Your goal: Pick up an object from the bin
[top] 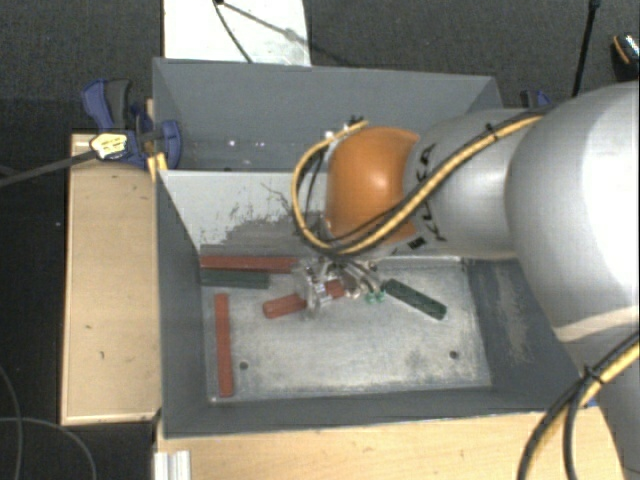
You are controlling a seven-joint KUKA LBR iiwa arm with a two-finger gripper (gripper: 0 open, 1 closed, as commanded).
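Hanging low over the floor of the grey metal bin, the jaws sit just right of a short red-brown rectangular block that lies slightly tilted on the floor. Cannot tell whether the jaws are wide or narrow, nor whether they touch the block. A small reddish bit shows right at them, just right of the block; cannot tell if it is gripped. Above the jaws is the orange domed wrist cover with yellow-black cables, then the silver arm running off right. Up-left of the block lies a long red-brown flat bar, with a dark green flat bar touching along its nearer side. Left of the block, well apart, a red-brown bar lies along the bin wall. Right of the block, past the jaws, is a dark green tilted bar, with a tiny green piece near its left end.
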